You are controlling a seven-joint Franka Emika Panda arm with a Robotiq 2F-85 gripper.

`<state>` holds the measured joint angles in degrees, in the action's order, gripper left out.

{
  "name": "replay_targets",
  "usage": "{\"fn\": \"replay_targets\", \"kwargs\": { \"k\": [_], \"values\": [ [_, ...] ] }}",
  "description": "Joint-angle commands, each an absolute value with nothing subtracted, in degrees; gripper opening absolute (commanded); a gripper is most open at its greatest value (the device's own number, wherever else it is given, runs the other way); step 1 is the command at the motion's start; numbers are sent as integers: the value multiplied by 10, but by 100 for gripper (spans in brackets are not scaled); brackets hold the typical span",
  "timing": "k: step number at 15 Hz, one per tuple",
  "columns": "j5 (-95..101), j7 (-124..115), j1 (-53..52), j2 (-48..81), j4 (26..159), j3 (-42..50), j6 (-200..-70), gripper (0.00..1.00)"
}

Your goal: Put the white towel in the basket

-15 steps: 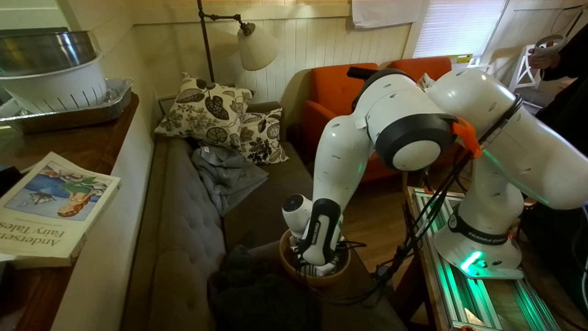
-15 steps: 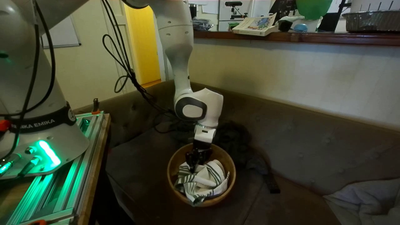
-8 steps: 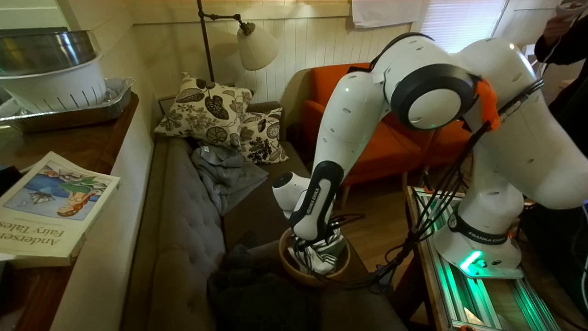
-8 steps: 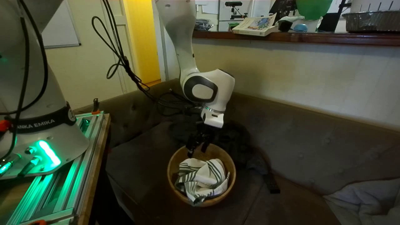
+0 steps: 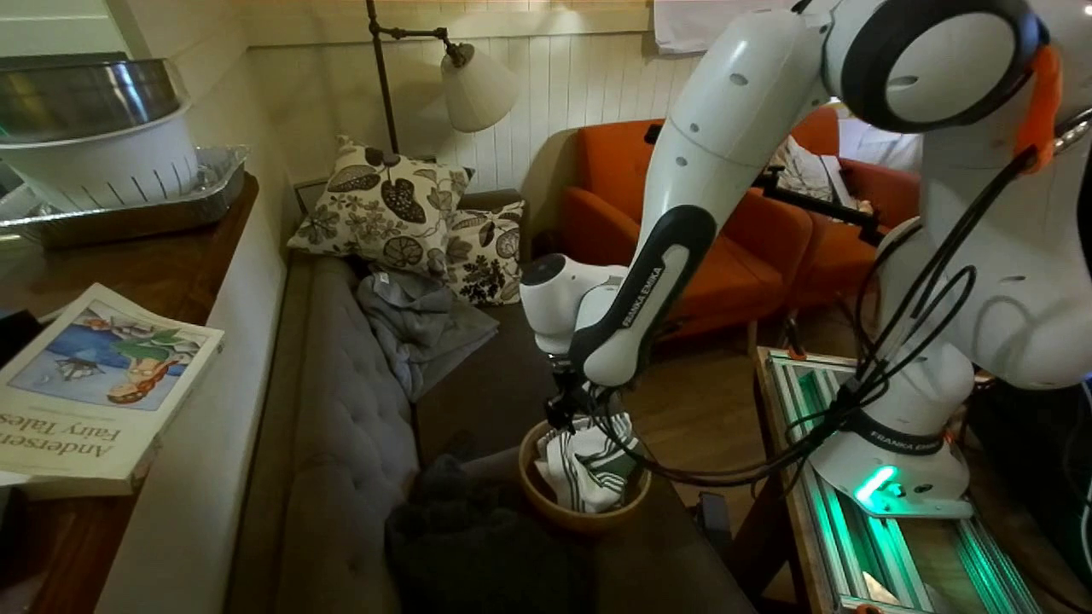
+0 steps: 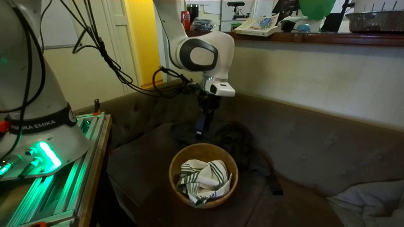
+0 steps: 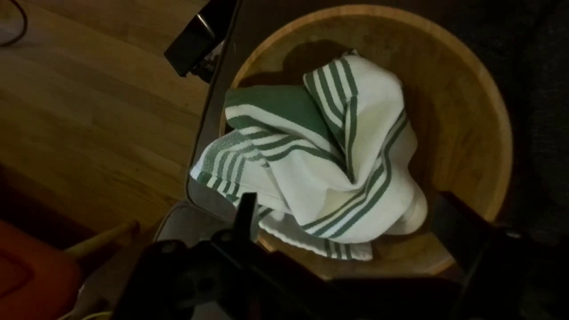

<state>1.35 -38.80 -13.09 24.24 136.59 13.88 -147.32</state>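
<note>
The white towel point(image 7: 373, 204), with green stripes, lies crumpled inside the basket, a round wooden bowl point(image 7: 471, 115) on the sofa seat. Both exterior views show the towel point(image 6: 206, 176) within the bowl's rim point(image 6: 235, 176); in the wrist view a corner of it reaches over the rim on one side. Above the basket hangs my gripper point(image 7: 346, 195), its fingers wide apart with nothing held between them. In an exterior view a gap separates the gripper point(image 6: 199, 136) from the towel below.
A dark cloth point(image 5: 486, 537) lies beside the basket on the sofa, and a black remote point(image 6: 274, 185) is close by. The sofa backrest point(image 6: 300, 135) rises behind. A grey blanket point(image 5: 418, 320) and patterned pillows point(image 5: 392, 205) occupy the sofa's far end. Cables point(image 6: 113, 66) hang from the arm.
My gripper has opened and risen from inside the basket to above it. The towel stayed in the basket, let go. The arm's upper links have moved up and back.
</note>
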Motion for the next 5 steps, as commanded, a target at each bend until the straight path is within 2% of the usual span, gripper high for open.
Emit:
{"fn": "replay_targets", "kwargs": {
  "k": [1, 3, 4, 5],
  "values": [
    [12, -279, -80, 121, 1404, 99, -1408, 100],
    [-2, -265, -68, 81, 1401, 87, -1360, 100],
    [20, -299, -68, 137, 1379, 87, -1394, 100],
    [19, -291, -60, 116, 1379, 80, -1374, 100]
  ]
}}
